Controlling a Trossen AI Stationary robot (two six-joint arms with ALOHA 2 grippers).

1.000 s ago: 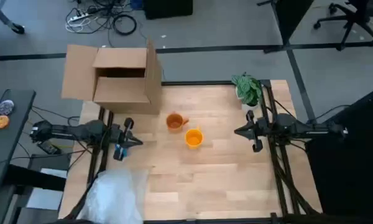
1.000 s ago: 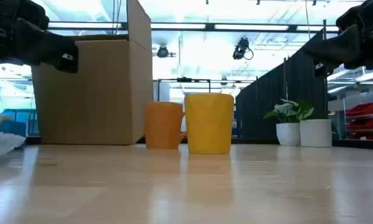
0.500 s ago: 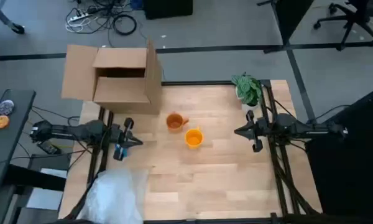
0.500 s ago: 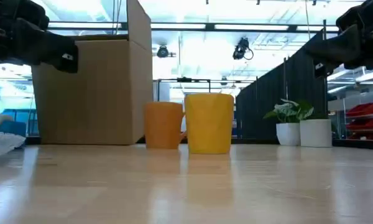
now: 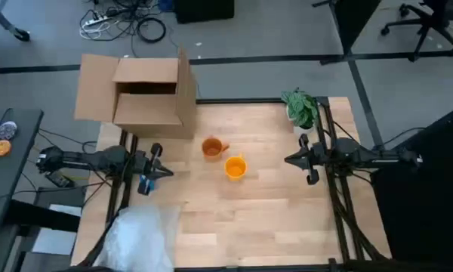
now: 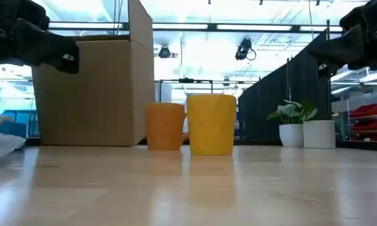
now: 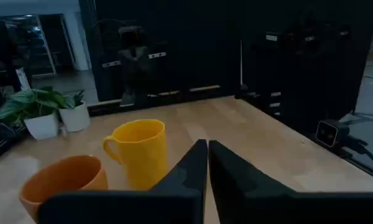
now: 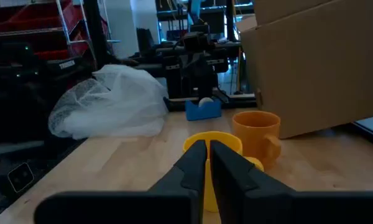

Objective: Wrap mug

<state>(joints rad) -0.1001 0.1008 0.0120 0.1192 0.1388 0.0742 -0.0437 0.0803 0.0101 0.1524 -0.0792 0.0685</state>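
Your two mugs stand upright mid-table, side by side and close: the orange mug (image 5: 212, 146) a little farther back and toward the left arm, the yellow mug (image 5: 235, 167) nearer the front and toward the right arm. The left gripper (image 5: 168, 171) hovers at the table's left edge, fingers pressed together and holding nothing; the right gripper (image 5: 288, 160) hovers at the right edge, likewise closed and empty. Both point inward at the mugs. The bubble wrap (image 5: 140, 236) lies at the front left corner, just beside your left arm, so that arm is probably the one to fetch it first. The cardboard box (image 5: 140, 94) sits at the back left.
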